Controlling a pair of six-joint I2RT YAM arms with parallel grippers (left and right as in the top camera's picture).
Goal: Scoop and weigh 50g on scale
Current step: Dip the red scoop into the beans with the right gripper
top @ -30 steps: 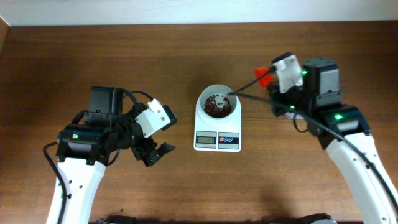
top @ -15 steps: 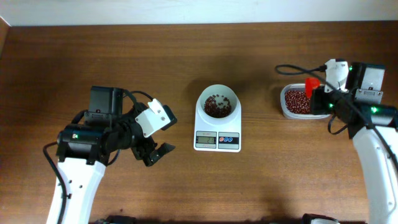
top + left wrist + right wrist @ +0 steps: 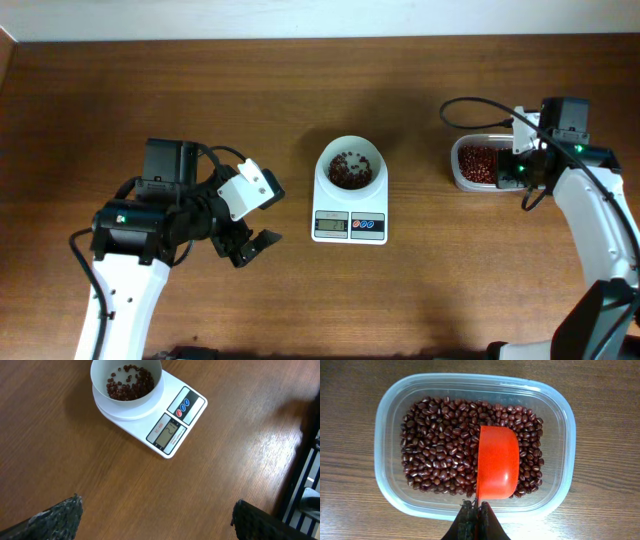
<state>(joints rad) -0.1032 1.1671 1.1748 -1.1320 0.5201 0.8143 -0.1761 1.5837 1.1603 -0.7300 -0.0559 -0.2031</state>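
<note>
Overhead, our right fingers, clamping an orange plastic scoop, are back over the clear tub of red-brown beans to refill; left fingers gape empty.

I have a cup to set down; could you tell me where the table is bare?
Bare wood lies between the scale and the tub, and across the far side. Crowded near the left gripper and at the tub, where the right gripper holds the scoop.

Even, moderately bright light; soft faint shadows on table; all three views sharp.
</note>
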